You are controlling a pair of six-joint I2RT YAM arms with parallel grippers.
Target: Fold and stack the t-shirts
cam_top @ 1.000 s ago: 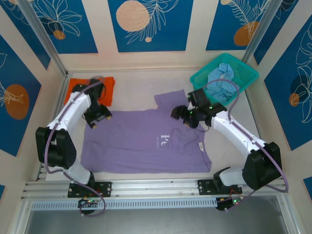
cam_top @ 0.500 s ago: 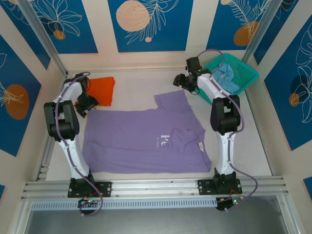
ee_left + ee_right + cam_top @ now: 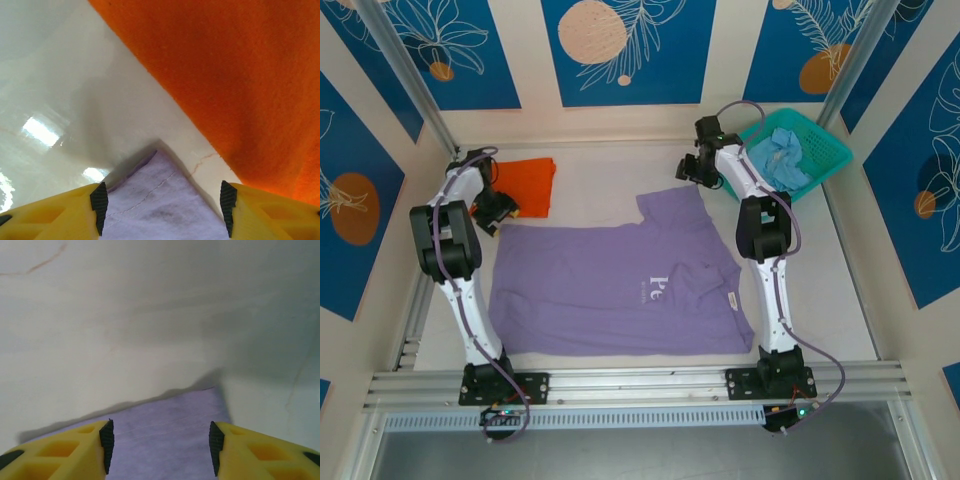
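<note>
The purple shirt (image 3: 620,290) lies flat, lettering up, in the centre of the top view. The orange shirt (image 3: 525,180) sits folded at upper left. The blue shirt (image 3: 778,155) is crumpled in the basket (image 3: 832,150) at upper right.

Left gripper (image 3: 494,214): jaws apart, straddling a purple corner at the lower centre of its wrist view. The orange edge runs just beside that corner on the right.

Right gripper (image 3: 688,170): jaws apart, straddling the sleeve corner at the lower centre of its wrist view, with bare table (image 3: 150,315) above it.

Step in hand, as judged: grasp both upper corners of the purple shirt for the first fold.

1. Lower each gripper until the pads reach the table, with the cloth between them.
2. Close on purple cloth alone (the left jaws must not catch the orange edge).
3. Lift both corners together and level, so that the fold line runs straight.

Risk: a shallow bite on so small a corner may slip.
</note>
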